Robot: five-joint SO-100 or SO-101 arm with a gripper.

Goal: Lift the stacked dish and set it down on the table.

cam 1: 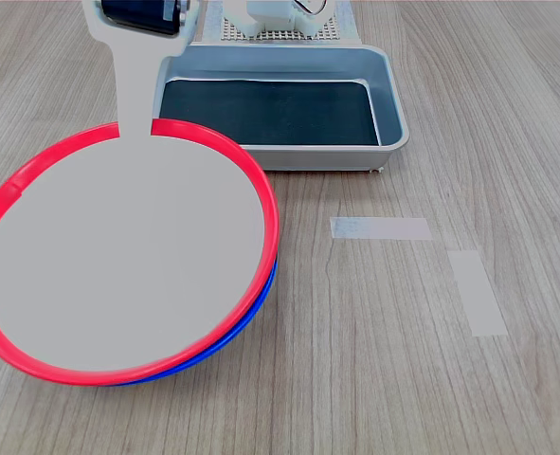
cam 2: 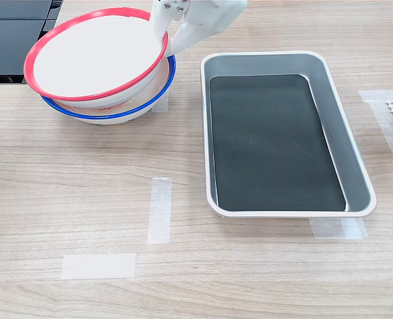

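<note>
While its white plastic gripper (cam 2: pixel 166 33) clamps the rim at roughly three o'clock in the second exterior view, the large round plate with a bright red rim and pale grey centre (cam 2: pixel 96 56) sits tilted in the matching blue-rimmed plate (cam 2: pixel 116 113) beneath it, its gripped edge raised. Bare light wood-grain tabletop (cam 2: pixel 70 199), crossed only by pale tape strips (cam 2: pixel 159 209), lies open at six o'clock of the stack, while the grey rectangular tray with a dark bottom (cam 2: pixel 359 179) stands just beside it at four o'clock, apart from both plates.
</note>
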